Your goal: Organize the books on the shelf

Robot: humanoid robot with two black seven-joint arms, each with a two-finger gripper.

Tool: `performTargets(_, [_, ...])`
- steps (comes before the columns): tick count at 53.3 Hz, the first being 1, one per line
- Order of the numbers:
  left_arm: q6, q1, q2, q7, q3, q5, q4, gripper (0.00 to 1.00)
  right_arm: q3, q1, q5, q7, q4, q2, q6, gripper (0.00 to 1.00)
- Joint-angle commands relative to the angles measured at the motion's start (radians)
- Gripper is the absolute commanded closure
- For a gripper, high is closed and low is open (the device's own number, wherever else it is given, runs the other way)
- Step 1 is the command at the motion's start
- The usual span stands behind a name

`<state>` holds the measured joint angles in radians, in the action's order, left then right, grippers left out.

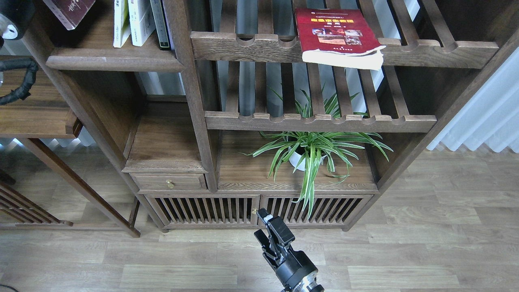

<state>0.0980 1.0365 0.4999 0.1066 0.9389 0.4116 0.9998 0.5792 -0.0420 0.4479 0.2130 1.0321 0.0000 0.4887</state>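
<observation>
Lying flat on the top slatted rack (425, 50), the red book (336, 36) overhangs its rail — maroon book (69, 12) cut off above the shelf (113, 63); right gripper (269, 231) dark, open.

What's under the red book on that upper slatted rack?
The red book lies flat across the upper slatted rack, its front edge overhanging the notched rail. Below, through the slats, sit a second rack and the spider plant. The slats directly beneath the book are covered.
</observation>
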Motion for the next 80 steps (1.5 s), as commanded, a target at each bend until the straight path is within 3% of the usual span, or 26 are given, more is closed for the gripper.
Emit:
performTargets(1, [-0.001, 0.014, -0.05, 0.008, 0.006, 0.058, -0.041, 0.98, -0.002, -0.004, 0.0, 0.0, 0.0, -0.015, 0.0, 0.04])
performTargets(32, [-0.029, 0.059, -0.078, 0.119, -0.046, 0.17, -0.176, 0.96, -0.002, -0.004, -0.001, -0.004, 0.005, -0.02, 0.0, 0.04])
performTargets(56, [-0.029, 0.063, -0.098, 0.136, -0.088, 0.173, -0.202, 0.95, -0.002, -0.013, 0.0, -0.004, 0.006, -0.021, 0.0, 0.04])
performTargets(63, [-0.029, 0.063, -0.1, 0.165, -0.107, 0.173, -0.21, 0.95, -0.002, -0.013, -0.001, -0.004, 0.006, -0.021, 0.0, 0.04])
performTargets(80, [-0.029, 0.06, -0.1, 0.179, -0.115, 0.173, -0.237, 0.94, -0.002, -0.012, -0.009, -0.004, 0.006, -0.02, 0.0, 0.04])
